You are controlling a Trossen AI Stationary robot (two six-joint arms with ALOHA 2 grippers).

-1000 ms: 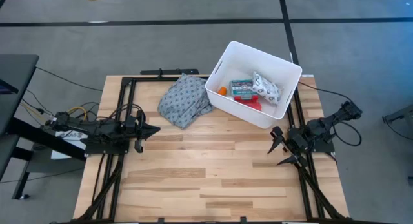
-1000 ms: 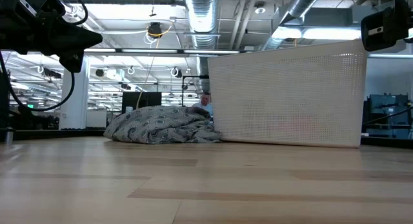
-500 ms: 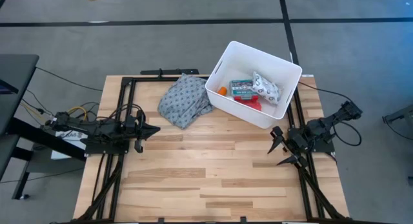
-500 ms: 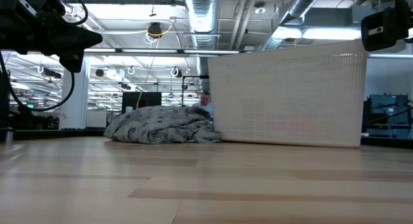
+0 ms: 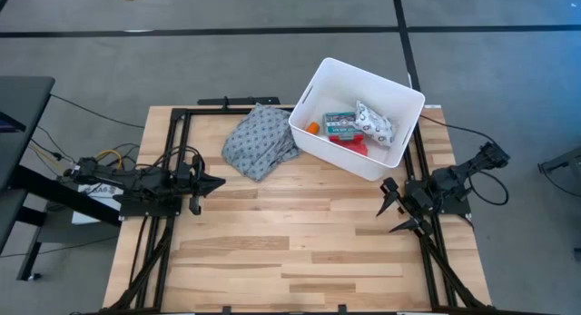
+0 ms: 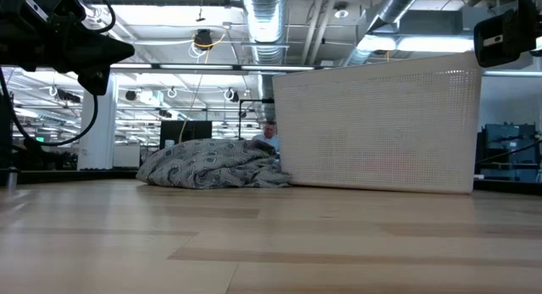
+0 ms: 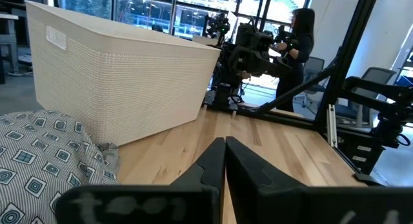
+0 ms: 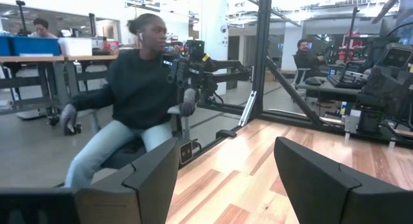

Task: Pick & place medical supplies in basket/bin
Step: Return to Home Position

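Far side of counter (image 5: pixel 300 238): white bin (image 5: pixel 370 74), with grey dotted cloth (image 5: pixel 260 141) touching its left wall
Inside bin: green first-aid box (image 5: pixel 341 124), white patterned pack (image 5: pixel 374 122), orange tube (image 5: pixel 313 127)
Left claw (image 5: pixel 219 182): fingers together, empty, over counter's left side
Right claw (image 5: pixel 386 206): fingers apart, empty, at right edge, near bin

Wood, plastic and cloth
The table (image 5: pixel 300 233) is pale wood, smooth, in long planks with a soft shine. The bin (image 6: pixel 377 129) is white plastic, matt, and its outer wall is rough with tiny dots. The cloth (image 5: pixel 259 141) is soft, grey, printed and crumpled. The left gripper (image 7: pixel 224 141) is dark and matt, like hard plastic.
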